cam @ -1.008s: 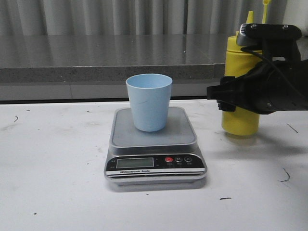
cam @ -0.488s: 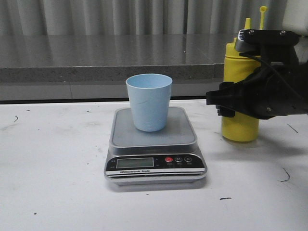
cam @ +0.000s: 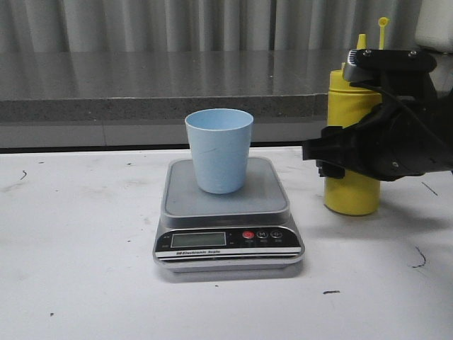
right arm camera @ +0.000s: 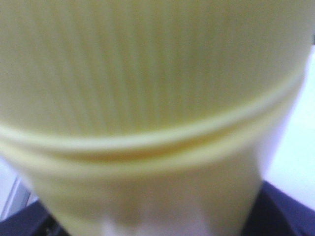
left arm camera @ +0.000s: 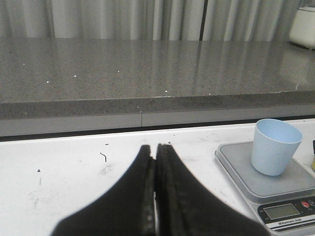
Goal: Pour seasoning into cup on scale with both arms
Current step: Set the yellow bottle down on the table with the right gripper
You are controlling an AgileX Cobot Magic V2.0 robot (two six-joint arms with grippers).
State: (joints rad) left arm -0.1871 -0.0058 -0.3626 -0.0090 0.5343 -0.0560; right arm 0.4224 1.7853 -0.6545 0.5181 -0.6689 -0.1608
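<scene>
Right claw: the right gripper [cam: 333,161] is clenched around the seasoning bottle [cam: 352,191] at mid-height, at the right of the front view; in the right wrist view the yellow wall [right arm camera: 147,98] fills the frame between dark finger edges.
Left claw: the left gripper [left arm camera: 156,196] is clenched on nothing, fingers pressed together, low in its wrist view.
Bottle: upright, base apparently set down on the white table [cam: 85,269]; nozzle [cam: 362,41] and tethered cap [cam: 383,23] near the top edge.
Cup: the cup [cam: 219,150] stands upright on the scale [cam: 228,219], centre frame, well apart from the bottle.
Step advice: I judge lifting higher before tilting wise, so the nozzle clears the cup rim.
Room: open table left of the scale; the grey ledge [cam: 141,85] lies behind.
</scene>
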